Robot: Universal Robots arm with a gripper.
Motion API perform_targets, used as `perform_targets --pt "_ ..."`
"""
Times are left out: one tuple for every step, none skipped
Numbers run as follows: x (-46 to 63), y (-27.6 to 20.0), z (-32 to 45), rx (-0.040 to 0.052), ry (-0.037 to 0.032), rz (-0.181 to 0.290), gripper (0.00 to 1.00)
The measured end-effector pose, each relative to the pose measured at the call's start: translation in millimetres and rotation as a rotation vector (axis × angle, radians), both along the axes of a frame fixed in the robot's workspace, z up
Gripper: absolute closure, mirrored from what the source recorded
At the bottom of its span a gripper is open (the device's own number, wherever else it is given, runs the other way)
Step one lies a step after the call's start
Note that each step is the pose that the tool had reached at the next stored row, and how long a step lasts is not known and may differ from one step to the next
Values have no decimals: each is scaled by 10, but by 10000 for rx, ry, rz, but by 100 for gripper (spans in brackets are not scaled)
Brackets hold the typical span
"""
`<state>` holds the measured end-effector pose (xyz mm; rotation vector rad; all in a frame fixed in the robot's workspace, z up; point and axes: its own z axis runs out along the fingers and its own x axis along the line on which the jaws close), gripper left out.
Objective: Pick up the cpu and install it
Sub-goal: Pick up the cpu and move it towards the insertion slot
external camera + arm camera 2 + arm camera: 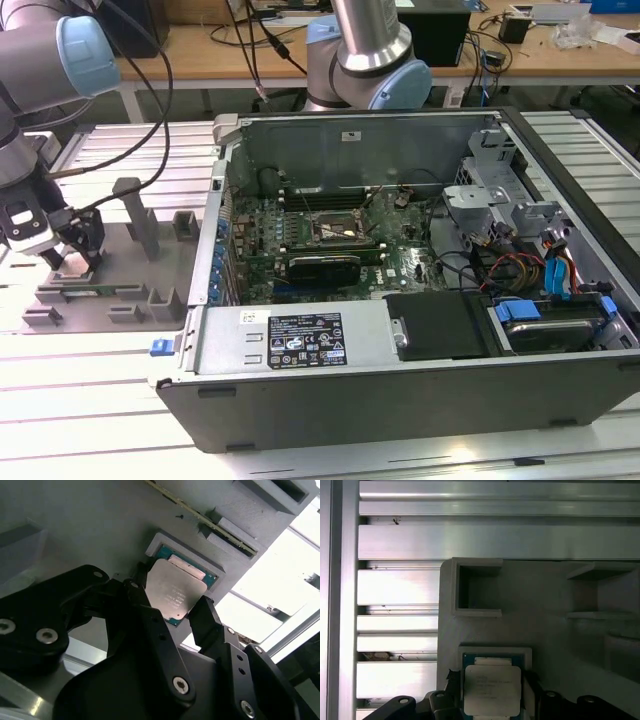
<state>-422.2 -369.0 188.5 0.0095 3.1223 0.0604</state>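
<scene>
Where the black two-fingered pincer (78, 250) reaches down onto the flat grey plastic fixture plate (120, 272), its fingers (142, 597) stand open around the small square silver-topped cpu (175, 592), which sits in the plate's shallow recess. In the exterior view, the open dark metal computer case (400, 400) with its green motherboard (400, 265) stands at three o'clock of the pincer.

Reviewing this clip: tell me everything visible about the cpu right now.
The cpu is a small flat square chip, silvery metal lid with faint print on a green board. It lies flat in a square recess of the grey fixture, outside the computer case, with the gripper open around it.
</scene>
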Motion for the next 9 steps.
perform_targets --pt "0 0 1 0 0 0 40" --pt "0 0 2 -1 1 0 40" --pt "0 0 2 -1 1 0 40" --pt "0 0 3 -1 1 0 40" --pt "0 0 5 -1 2 0 40" --pt "0 0 6 -2 3 0 42" --pt "0 0 6 -1 2 0 45" --pt "0 0 6 -1 1 0 45" --pt "0 0 7 -1 1 0 45"
